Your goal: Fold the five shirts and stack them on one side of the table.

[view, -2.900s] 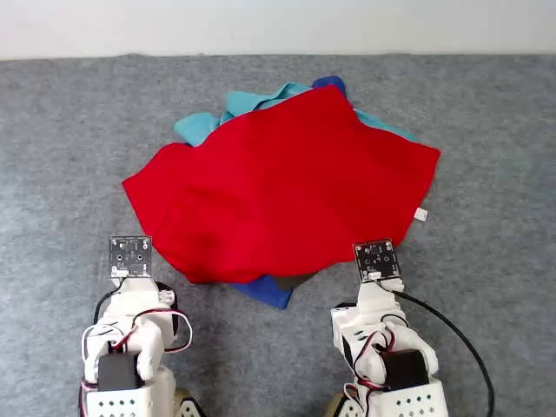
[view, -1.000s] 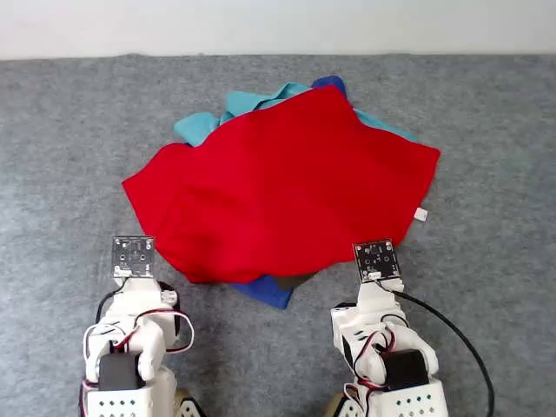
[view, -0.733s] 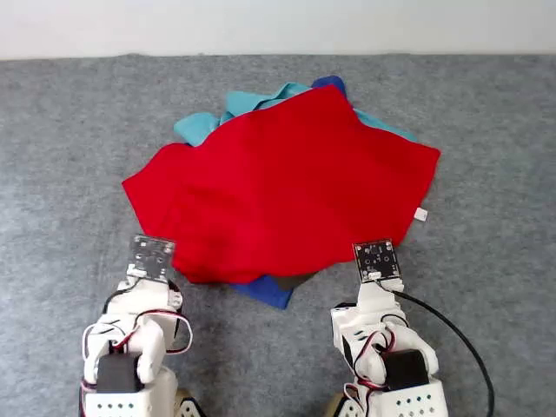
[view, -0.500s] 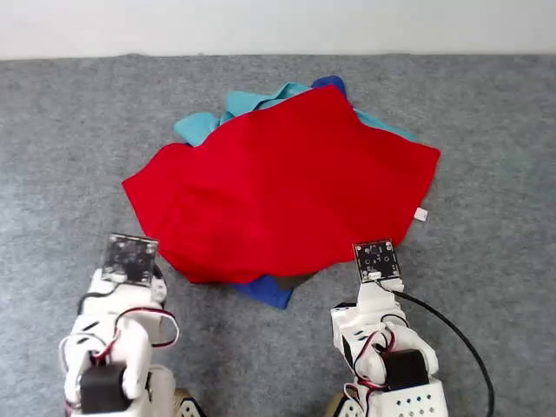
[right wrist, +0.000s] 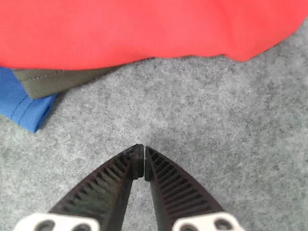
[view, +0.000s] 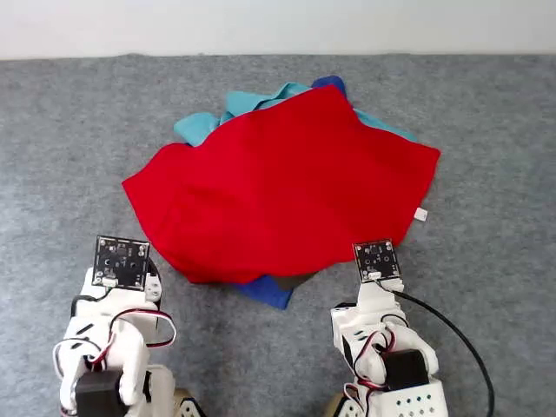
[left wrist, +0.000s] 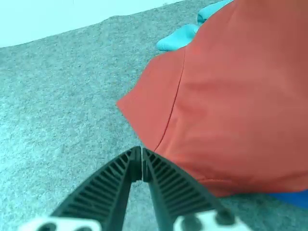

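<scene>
Red shirt (view: 287,191) over half-hidden blue shirt (view: 271,294)

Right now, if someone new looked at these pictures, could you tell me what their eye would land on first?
The big red shirt spread over the middle of the grey table, covering a pile: a teal shirt pokes out at the far edge, a blue shirt at the near one. Then the left gripper and right gripper, both shut and empty, just short of the pile's near edge.

Grey fuzzy table (view: 61,122), what seems a white wall (view: 278,26) behind
</scene>
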Motion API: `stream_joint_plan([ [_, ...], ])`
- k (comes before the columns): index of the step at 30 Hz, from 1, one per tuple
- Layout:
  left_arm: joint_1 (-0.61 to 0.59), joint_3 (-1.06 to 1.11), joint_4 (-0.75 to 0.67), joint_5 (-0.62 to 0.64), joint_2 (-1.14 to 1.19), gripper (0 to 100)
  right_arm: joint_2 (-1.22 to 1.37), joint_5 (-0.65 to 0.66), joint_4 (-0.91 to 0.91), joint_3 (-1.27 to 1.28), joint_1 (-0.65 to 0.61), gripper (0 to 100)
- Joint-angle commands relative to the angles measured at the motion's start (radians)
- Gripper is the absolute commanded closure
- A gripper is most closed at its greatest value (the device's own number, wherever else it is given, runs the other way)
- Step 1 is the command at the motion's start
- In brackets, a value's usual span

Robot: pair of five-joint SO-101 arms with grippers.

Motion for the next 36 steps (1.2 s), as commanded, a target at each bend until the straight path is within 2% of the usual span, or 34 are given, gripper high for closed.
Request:
stream_joint_plan([
  [1,-0.005,-0.054,-0.020,0.009,-0.003,98,0.002,0.011,0.007,0.017,0.005,98.8],
  [6,-0.003,-0.140,-0.020,0.009,0.077,98,0.002,0.011,0.007,0.017,0.005,98.8],
  [17,0.003,-0.564,-0.018,0.011,0.772,98,0.002,0.011,0.007,0.017,0.005,98.8],
  [20,0.086,-0.650,0.029,0.005,0.904,98,0.002,0.011,0.007,0.017,0.005,98.8],
  [24,0.269,-0.777,0.133,0.002,1.069,98,0.002,0.011,0.007,0.017,0.005,98.8],
  [27,0.358,-0.839,0.155,-0.074,1.198,95,0.002,0.011,0.007,0.017,0.005,98.8],
  [29,0.370,-0.869,0.150,-0.120,1.272,94,0.002,0.011,0.007,0.017,0.005,98.8],
  [36,0.370,-1.073,0.189,-0.140,1.539,95,0.002,0.011,0.007,0.017,0.005,98.8],
])
